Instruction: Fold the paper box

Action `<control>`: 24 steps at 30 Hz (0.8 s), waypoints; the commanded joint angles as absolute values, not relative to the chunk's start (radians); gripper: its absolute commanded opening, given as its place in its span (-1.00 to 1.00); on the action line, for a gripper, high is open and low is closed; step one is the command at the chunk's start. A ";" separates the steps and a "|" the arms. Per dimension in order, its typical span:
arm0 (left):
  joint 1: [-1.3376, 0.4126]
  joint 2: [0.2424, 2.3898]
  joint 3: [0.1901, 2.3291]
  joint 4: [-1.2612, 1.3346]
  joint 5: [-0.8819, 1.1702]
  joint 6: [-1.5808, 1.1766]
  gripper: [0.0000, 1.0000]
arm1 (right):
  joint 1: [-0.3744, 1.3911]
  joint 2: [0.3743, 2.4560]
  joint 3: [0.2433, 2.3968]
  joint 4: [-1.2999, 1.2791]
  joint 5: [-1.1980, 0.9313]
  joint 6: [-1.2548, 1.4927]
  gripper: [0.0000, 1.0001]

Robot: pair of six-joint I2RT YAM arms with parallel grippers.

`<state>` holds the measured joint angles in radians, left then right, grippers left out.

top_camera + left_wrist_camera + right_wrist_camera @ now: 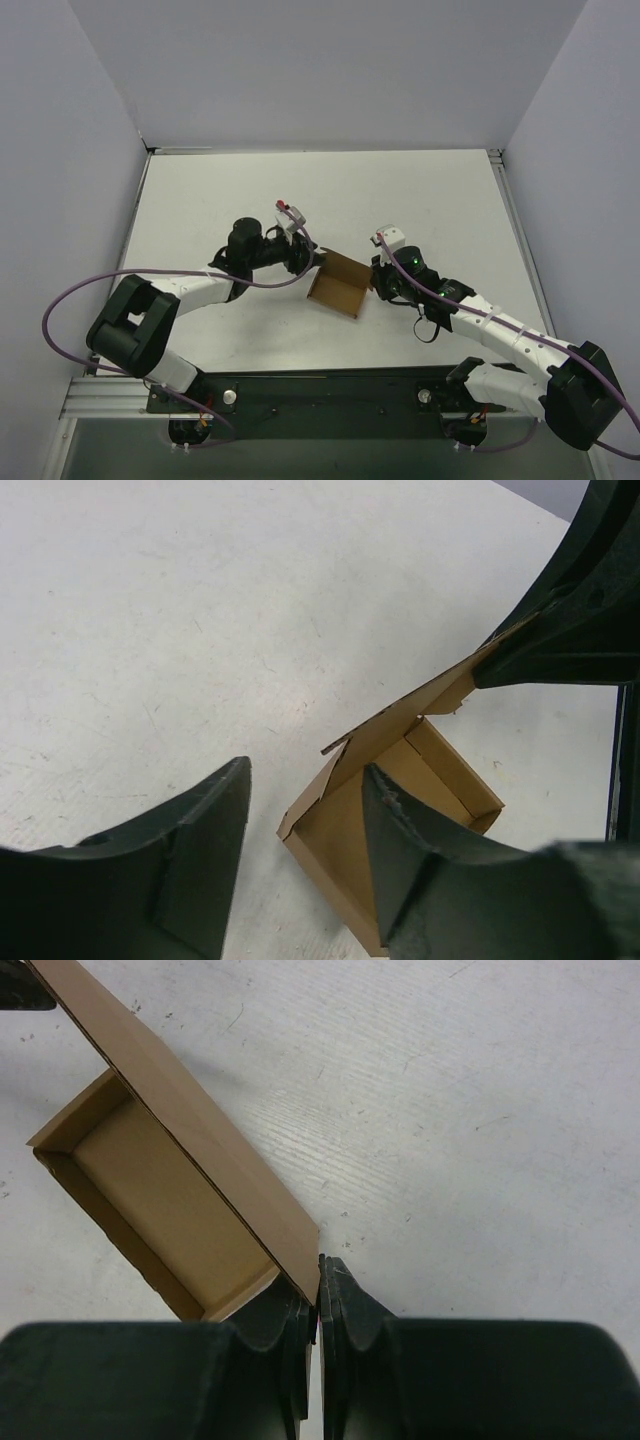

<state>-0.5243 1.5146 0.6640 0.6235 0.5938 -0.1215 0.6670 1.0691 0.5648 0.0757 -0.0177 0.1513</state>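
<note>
fingers [200, 860] of left gripper [307, 772] stand wide apart, nothing clamped btwn them. one corner of the paper box [340, 850] sits in the gap, and one finger overlaps the box tray in left wrist view. contact w/ the cardboard: cannot tell. right gripper [318, 1272] fingers [350, 1305] are pressed nearly together, pinching the corner edge of the lid flap [200, 1120]. flap is raised off the tray at a slant, joined along one long side. tray interior is open, w/ walls up on the visible sides. box pos.: on white table [250, 200], approx. ctr, btwn the two grippers in top view, w/ left gripper at its far-left corner and right gripper at its right side. tray rests on table surface. dark tip at the flap's far corner in right wrist view: id uncertain, partly out of frame. purple cable [70, 300] loops off left arm.
</note>
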 commanded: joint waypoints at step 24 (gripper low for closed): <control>-0.660 1.594 0.787 0.476 0.421 -0.093 -1.00 | 0.715 1.077 0.604 0.113 0.240 0.179 -1.00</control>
<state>-0.6075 1.5719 0.7174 0.4957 0.5301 -0.0662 0.6739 1.0698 0.5652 0.0597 0.0601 0.1532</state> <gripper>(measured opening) 0.022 0.054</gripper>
